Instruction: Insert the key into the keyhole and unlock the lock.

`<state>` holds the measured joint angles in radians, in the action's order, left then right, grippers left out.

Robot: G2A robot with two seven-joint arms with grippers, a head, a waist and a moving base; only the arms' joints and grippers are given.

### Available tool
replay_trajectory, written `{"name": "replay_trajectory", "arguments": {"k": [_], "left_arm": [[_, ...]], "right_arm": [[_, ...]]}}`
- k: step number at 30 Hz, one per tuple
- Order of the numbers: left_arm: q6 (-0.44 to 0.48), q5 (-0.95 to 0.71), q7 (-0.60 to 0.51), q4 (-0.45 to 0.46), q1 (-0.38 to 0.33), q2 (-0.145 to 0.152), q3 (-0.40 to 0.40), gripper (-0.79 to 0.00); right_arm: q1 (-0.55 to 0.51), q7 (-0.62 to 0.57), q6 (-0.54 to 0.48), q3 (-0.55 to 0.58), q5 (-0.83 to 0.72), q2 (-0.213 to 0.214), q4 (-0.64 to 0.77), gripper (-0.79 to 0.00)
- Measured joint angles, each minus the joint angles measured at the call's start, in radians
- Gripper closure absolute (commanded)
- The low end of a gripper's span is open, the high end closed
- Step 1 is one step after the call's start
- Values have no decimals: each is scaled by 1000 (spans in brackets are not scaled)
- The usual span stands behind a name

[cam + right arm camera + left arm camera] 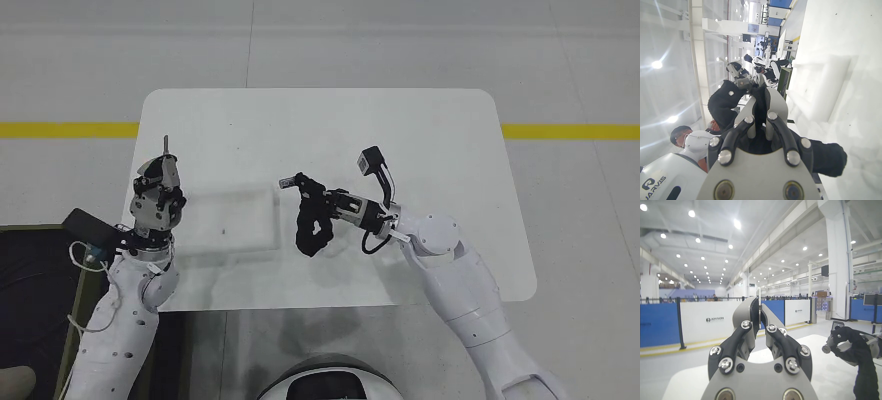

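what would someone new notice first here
First, the left gripper at the table's left side, shut on a thin metal key whose blade juts out past its fingertips. Next, near the middle of the white table, the right gripper clamps a black fabric-sleeved lock with a metal head, well apart from the key. A white tray lies between the two.

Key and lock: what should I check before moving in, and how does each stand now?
1. Grip on key by left gripper: ok.
2. Grip on lock by right gripper: ok.
3. Aim of key tip at lock: not ok, the lock sits off to one side.
4. Facing of keyhole toward key: cannot tell.
5. Clearance over tray between the arms: ok.
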<state>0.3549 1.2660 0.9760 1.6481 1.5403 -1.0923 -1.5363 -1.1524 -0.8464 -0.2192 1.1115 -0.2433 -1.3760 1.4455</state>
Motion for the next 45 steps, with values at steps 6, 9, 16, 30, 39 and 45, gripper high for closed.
{"name": "replay_trajectory", "arguments": {"k": [6, 9, 16, 30, 39, 45], "left_arm": [[-44, 101, 61, 40, 7, 7, -21, 0], [-229, 420, 220, 15, -1, 17, -32, 0], [-661, 1007, 329, -121, -65, 25, -30, 0], [-831, 1164, 188, -85, -33, 25, -65, 0], [-844, 1361, 72, -55, 0, 31, -66, 0], [-829, 1361, 49, -44, 8, 34, -64, 0]], "right_arm": [[-34, 32, 7, 2, 21, 3, 37, 0], [-41, 31, 10, 4, 16, 5, 50, 0], [-50, -11, 40, -1, -33, 8, 61, 0], [-73, 79, 46, -26, 98, 10, 115, 0], [-65, 119, 61, -57, 169, 9, 129, 0], [-66, 138, 30, -64, 208, 12, 129, 0]]}}
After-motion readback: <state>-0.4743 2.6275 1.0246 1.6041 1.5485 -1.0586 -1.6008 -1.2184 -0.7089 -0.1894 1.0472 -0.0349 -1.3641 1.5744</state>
